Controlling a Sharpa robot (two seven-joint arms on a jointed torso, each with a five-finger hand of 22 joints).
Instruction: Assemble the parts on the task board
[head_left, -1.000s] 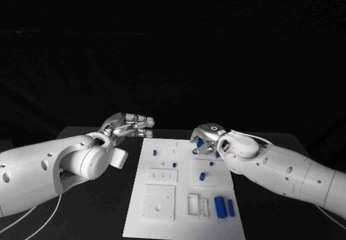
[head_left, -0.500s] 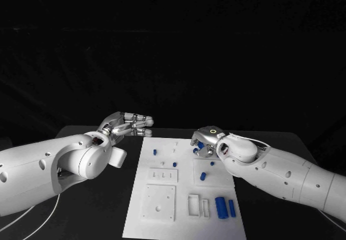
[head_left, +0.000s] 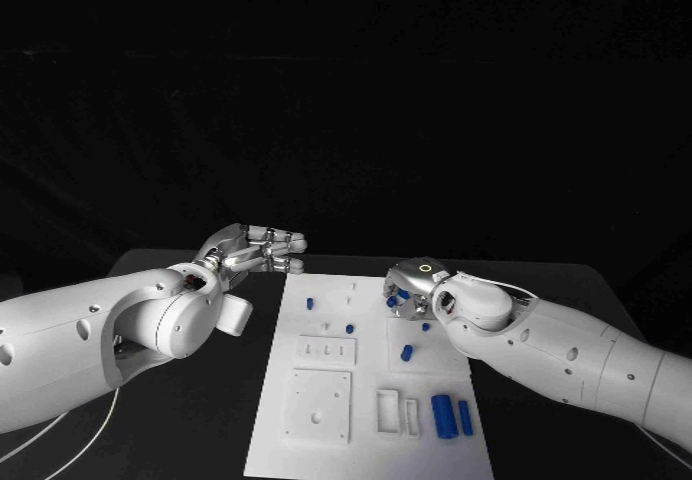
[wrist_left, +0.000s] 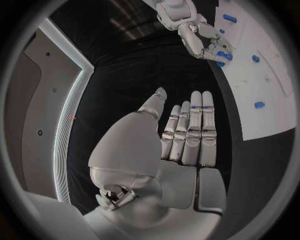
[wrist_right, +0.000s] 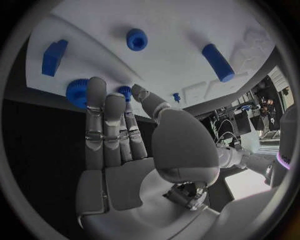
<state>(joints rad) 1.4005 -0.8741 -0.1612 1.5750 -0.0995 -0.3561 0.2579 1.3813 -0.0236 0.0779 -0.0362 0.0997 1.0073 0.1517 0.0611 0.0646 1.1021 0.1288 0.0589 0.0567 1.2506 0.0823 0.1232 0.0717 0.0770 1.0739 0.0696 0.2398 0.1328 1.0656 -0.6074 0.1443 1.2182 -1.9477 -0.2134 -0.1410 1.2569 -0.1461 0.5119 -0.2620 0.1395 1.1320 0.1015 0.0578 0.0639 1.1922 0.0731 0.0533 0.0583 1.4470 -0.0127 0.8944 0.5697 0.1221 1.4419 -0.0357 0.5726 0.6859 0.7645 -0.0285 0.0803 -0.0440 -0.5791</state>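
Note:
The white task board (head_left: 368, 455) lies in the middle of the table, with several blue parts on it, among them two cylinders (head_left: 441, 413) near its front right. My right hand (head_left: 408, 290) hangs over the board's far right part, fingers curled and pointing down. Its fingertips (wrist_right: 95, 85) reach a blue gear (wrist_right: 78, 93) by the board's edge. A small blue part (wrist_right: 125, 91) shows between thumb tip and finger; I cannot tell if they touch it. My left hand (head_left: 260, 248) hovers off the board's far left corner, fingers straight (wrist_left: 187, 130), holding nothing.
Near the right hand, the board (wrist_right: 175, 30) carries a blue block (wrist_right: 53, 56), a round blue piece (wrist_right: 137, 38) and a blue cylinder (wrist_right: 217, 62). White recessed plates (head_left: 320, 400) fill the board's front left. Black table (head_left: 188, 420) surrounds the board.
My right hand has come down and a little nearer over the board's far right, closing on the blue gear. The left hand has stayed where it was.

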